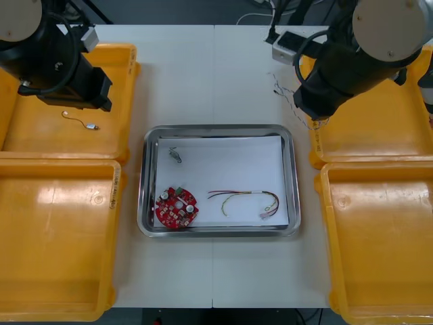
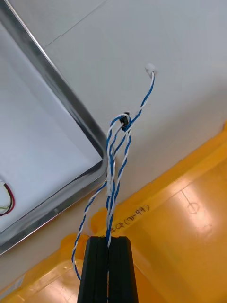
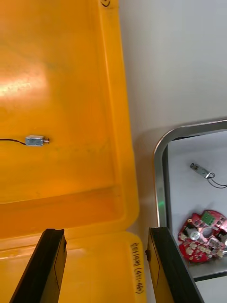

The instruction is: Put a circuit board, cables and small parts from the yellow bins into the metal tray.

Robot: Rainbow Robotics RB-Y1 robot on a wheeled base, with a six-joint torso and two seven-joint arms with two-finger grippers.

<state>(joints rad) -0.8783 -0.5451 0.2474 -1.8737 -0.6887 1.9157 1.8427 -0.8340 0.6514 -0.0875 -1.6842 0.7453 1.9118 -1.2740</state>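
My right gripper (image 2: 109, 239) is shut on a twisted blue and white cable (image 2: 116, 156), which hangs over the table between the far right yellow bin (image 2: 189, 213) and the metal tray's corner (image 2: 101, 151). In the front view the cable (image 1: 287, 96) trails beside the right arm. The tray (image 1: 220, 130) holds a red circuit board (image 1: 177, 208), a red and yellow cable (image 1: 243, 201) and a small metal part (image 1: 176, 156). My left gripper (image 3: 106, 236) is open above the far left bin (image 3: 56, 71), near its inner corner. A small metal part (image 3: 35, 140) with a thin black wire lies there.
Two near yellow bins (image 1: 54, 244) (image 1: 382, 244) flank the tray. A grey box (image 1: 289, 44) is mounted on the right arm. The tray's rim (image 3: 161, 156) lies close beside the left gripper's finger.
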